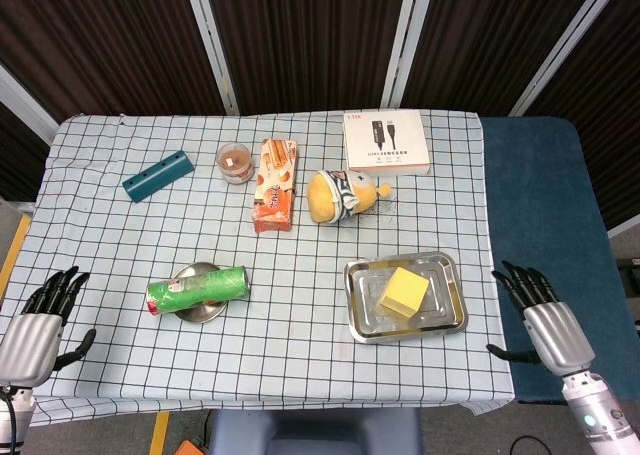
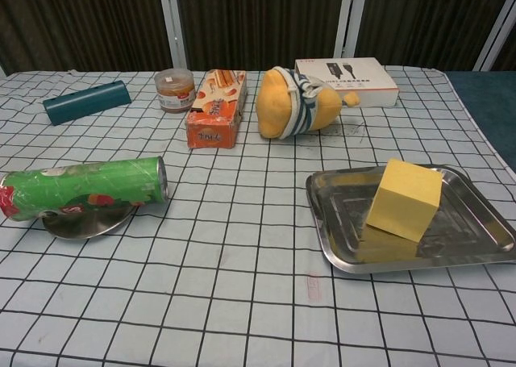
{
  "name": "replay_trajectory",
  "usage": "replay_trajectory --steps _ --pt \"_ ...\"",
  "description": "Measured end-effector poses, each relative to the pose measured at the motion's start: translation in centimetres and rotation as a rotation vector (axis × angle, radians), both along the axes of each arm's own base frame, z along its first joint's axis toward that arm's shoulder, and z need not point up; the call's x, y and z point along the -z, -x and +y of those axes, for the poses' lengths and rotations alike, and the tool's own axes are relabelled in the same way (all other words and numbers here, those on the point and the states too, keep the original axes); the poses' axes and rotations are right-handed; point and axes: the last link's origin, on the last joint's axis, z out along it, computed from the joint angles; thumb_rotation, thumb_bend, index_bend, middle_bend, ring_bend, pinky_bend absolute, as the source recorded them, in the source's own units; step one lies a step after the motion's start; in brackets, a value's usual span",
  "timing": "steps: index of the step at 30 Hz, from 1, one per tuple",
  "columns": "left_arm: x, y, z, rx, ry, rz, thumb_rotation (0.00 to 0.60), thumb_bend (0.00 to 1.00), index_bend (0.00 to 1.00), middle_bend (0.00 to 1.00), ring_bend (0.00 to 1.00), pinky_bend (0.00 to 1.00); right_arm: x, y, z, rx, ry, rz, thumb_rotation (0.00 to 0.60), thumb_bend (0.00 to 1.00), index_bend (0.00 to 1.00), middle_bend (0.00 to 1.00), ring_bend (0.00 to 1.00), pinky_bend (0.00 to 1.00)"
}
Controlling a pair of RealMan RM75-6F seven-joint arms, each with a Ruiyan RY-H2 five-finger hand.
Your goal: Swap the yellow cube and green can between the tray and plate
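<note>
The yellow cube (image 1: 403, 292) sits in the steel tray (image 1: 443, 324) on the near right of the checked tablecloth (image 1: 120, 240). The green can (image 1: 197, 289) lies on its side across the small plate (image 1: 209, 312) on the near left, well apart from the tray. Farther back stand an orange snack box (image 1: 275, 184), a brown-lidded jar (image 1: 235, 162) just left of it, a plush toy (image 1: 343, 195) to its right, a white cable box (image 1: 386, 143) at the far right and a teal bar (image 1: 157, 175) at the far left. My right hand (image 1: 541, 321) hovers just off the cloth's right edge near the tray, fingers apart, holding nothing. My left hand (image 1: 36, 326) hangs at the near left edge, fingers spread and empty.
</note>
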Motion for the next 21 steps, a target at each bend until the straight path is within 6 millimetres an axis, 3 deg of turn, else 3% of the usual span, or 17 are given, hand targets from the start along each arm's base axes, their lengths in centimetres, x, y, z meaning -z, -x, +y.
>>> replay_trajectory --steps 21 --pt "-0.5 0.3 0.1 -0.019 -0.018 -0.006 0.6 0.36 0.0 0.0 0.0 0.19 7.4 -5.5 -8.7 0.099 -0.317 0.053 0.6 0.01 0.0 0.0 0.0 0.0"
